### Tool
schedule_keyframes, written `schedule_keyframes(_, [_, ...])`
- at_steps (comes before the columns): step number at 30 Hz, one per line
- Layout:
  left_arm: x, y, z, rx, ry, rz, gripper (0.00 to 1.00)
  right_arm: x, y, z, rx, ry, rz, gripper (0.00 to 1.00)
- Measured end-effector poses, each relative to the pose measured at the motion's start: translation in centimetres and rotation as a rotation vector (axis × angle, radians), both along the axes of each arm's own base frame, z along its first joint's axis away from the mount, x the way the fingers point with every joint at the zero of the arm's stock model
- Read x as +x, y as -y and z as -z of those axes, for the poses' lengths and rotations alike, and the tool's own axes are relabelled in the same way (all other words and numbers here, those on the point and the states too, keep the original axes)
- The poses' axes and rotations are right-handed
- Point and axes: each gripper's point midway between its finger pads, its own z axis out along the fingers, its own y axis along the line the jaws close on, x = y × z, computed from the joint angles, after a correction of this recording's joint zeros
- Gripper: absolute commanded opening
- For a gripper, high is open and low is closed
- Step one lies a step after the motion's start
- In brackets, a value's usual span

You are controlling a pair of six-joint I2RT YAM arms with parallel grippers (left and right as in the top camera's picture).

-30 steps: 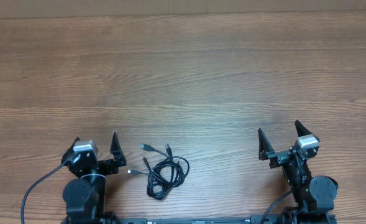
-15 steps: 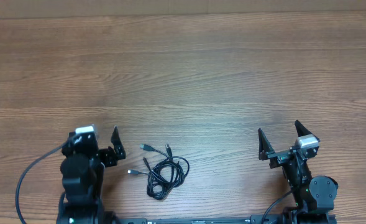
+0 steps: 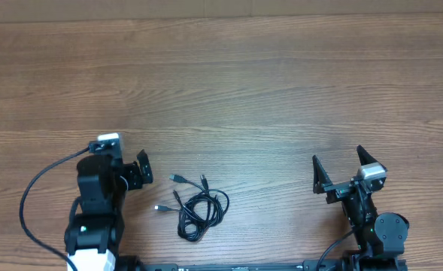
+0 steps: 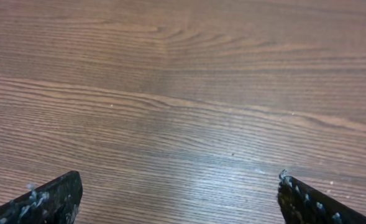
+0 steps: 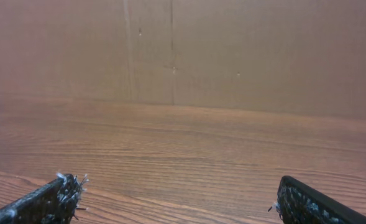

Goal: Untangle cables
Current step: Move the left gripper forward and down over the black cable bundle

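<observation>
Spotted cables (image 3: 197, 209) just right of left gripper (image 3: 123, 167), well apart from right gripper (image 3: 337, 167).
Saw both jaws spread wide, empty.

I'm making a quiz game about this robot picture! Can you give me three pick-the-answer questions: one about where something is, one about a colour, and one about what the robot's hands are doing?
1. Where do the cables lie?
A. in a box
B. on the table, near the left arm
C. at the table's far edge

2. What colour are the cables?
A. red
B. white
C. black

3. How are the left gripper and the right gripper?
A. both open, holding nothing
B. both shut
C. one holding the cables

Answers:
1 B: from overhead, the bundle lies on the wood beside that arm.
2 C: the thin cords look black against the brown wood.
3 A: each wrist view shows the jaws wide apart over bare wood.
</observation>
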Motion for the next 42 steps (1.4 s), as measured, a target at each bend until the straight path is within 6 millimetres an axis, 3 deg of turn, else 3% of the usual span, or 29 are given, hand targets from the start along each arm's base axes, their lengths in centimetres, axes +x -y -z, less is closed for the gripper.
schedule_keyframes(10, [0.5,-0.1,1.3,0.008,-0.070,0.003,1.00,0.0,0.0,0.0,0.000,0.000,0.000,1.00])
schedule_keyframes(20, [1.4,0.8,1.2,-0.030,-0.119,0.049,1.00,0.0,0.0,0.0,0.000,0.000,0.000,1.00])
schedule_keyframes(28, [2.4,4.5,1.8,-0.096,-0.164,0.296,1.00,0.0,0.0,0.0,0.000,0.000,0.000,1.00])
schedule_keyframes(34, [1.9,7.0,2.0,-0.118,-0.195,0.473,0.99,0.0,0.0,0.0,0.000,0.000,0.001,1.00])
schedule_keyframes(42, [1.7,11.3,-1.4,-0.140,-0.141,0.700,0.99,0.0,0.0,0.0,0.000,-0.001,0.001,1.00])
